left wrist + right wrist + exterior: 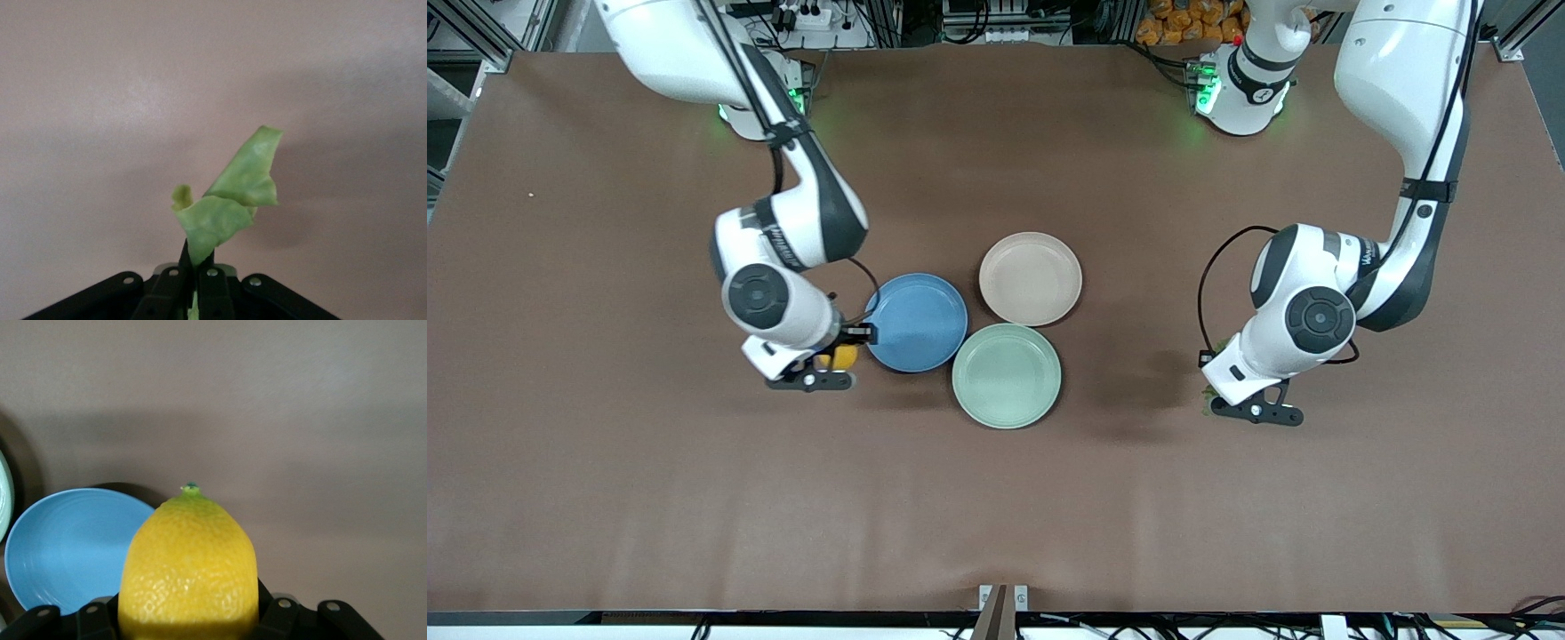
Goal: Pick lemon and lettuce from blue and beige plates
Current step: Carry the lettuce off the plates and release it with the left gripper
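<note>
My right gripper (824, 369) is shut on the yellow lemon (841, 357) and holds it over bare table beside the blue plate (916, 322), toward the right arm's end. In the right wrist view the lemon (190, 567) fills the jaws, with the blue plate (67, 547) empty beside it. My left gripper (1221, 402) is shut on the green lettuce (230, 200) by its stem end, over bare table toward the left arm's end. In the front view only a green sliver of the lettuce (1208, 400) shows. The beige plate (1030, 278) is empty.
A pale mint-green plate (1006, 375), empty, touches the blue and beige plates and lies nearest the front camera. Its rim shows at the edge of the right wrist view (3, 495). Brown table (649, 498) surrounds the plates.
</note>
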Robot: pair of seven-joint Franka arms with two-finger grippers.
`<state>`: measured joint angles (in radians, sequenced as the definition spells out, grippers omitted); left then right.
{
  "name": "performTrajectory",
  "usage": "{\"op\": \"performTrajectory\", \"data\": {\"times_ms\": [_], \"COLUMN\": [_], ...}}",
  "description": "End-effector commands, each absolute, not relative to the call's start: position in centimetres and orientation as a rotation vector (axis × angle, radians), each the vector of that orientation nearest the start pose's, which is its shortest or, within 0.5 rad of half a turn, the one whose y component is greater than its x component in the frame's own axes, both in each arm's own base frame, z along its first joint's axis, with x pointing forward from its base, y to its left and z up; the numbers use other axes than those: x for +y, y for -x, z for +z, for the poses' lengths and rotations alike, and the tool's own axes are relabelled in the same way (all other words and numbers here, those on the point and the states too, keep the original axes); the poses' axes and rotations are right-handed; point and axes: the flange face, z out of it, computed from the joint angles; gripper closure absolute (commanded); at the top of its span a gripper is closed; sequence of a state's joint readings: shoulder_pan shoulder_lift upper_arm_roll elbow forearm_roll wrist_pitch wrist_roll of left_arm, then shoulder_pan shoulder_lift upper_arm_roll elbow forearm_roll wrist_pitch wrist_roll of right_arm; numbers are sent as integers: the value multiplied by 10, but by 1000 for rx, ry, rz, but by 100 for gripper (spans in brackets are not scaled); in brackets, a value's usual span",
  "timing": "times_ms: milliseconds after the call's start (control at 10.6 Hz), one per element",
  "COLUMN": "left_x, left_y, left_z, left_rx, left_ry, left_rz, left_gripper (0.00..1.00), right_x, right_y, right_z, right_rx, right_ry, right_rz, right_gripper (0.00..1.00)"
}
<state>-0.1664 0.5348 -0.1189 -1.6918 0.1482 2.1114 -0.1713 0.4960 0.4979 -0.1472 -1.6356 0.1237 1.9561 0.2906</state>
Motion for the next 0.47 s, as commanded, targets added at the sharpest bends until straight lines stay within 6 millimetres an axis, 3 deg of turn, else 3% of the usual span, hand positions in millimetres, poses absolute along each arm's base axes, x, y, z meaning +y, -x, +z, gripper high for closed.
{"op": "performTrajectory", "data": {"times_ms": [0,376], "left_x": [-167,-133], "left_y": [-641,-646], "left_z": [255,229], "left_rx": [343,357], "left_ry": [2976,2896], "left_rz": [186,219], "left_gripper": [100,100], "right_x": [205,136], "right_y": [-631,-645], "right_z": [350,380], "right_rx": [-84,-128], "right_ry": [3121,3130], "right_rz": [319,329], "right_gripper": [46,46]}}
